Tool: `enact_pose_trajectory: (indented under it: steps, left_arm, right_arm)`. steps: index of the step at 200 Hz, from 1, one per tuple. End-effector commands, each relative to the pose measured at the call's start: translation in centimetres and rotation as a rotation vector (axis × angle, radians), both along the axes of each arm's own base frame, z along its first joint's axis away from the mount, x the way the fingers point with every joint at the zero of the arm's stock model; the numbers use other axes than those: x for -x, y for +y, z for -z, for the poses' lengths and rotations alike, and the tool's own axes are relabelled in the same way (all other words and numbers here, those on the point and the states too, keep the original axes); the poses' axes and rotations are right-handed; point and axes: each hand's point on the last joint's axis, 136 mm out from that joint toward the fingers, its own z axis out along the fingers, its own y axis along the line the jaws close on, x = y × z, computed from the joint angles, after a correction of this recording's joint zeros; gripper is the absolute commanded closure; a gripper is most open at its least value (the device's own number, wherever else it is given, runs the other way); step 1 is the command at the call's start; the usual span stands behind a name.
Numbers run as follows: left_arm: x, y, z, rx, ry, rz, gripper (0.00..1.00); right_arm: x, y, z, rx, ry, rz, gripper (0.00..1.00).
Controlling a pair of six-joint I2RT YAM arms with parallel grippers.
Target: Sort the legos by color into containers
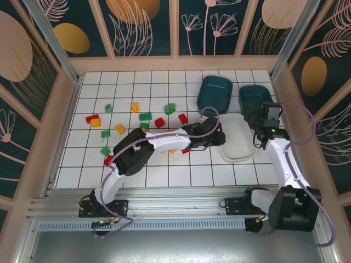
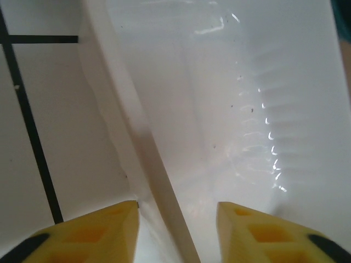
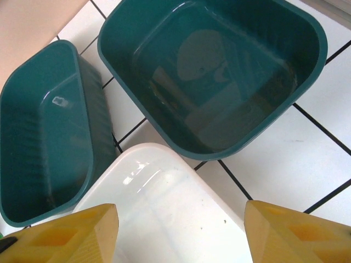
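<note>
Left tool [image 2: 176,209] straddles rim of white bin [image 2: 247,82] (mostly cropped), jaws apart; right tool [image 3: 181,208] spread, empty.

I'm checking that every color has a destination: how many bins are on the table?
3. The left teal bin sits at the far side, the right teal bin is beside it, and the white bin is just nearer than both. None seems hidden.

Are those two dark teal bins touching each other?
Apart. The right wrist view shows a strip of white tile between one teal bin and the other teal bin.
</note>
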Motion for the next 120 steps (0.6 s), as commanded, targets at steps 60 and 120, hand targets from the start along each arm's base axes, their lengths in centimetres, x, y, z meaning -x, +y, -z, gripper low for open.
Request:
enact_pose_trajectory:
  steps: [60, 120]
  left_arm:
    - [-0.3, 3.4, -0.5, -0.183, -0.112, 0.019, 0.99]
    - [-0.4, 8.8, -10.0, -0.197, -0.305, 0.044, 1.00]
  right_arm:
    - [-0.2, 0.0, -2.0, 0.022, -0.068, -0.031, 0.37]
    - [-1.5, 0.4, -4.3, 0.007, -0.129, -0.054, 0.37]
